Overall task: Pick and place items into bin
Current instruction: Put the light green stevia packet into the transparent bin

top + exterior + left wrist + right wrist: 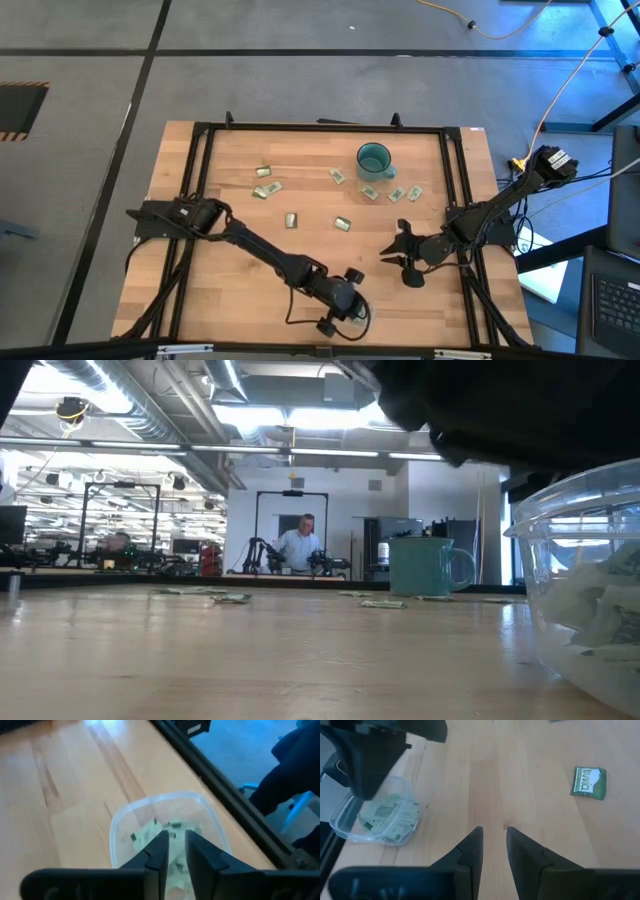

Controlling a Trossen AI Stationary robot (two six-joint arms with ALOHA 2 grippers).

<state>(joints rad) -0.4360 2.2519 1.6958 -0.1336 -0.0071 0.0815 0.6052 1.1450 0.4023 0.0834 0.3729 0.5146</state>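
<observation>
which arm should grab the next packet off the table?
Probably right. The right gripper hovers open and empty near a loose packet, while the left gripper is over the bin.

Tub (585,595) under left pincer (173,851): cut off by low view's right edge, and partly hidden beneath that arm from above. Packets (165,832) in it blurred, count unclear. Printing on packets (290,219) beyond right pincer (400,250) too small to read from overhead.
</observation>
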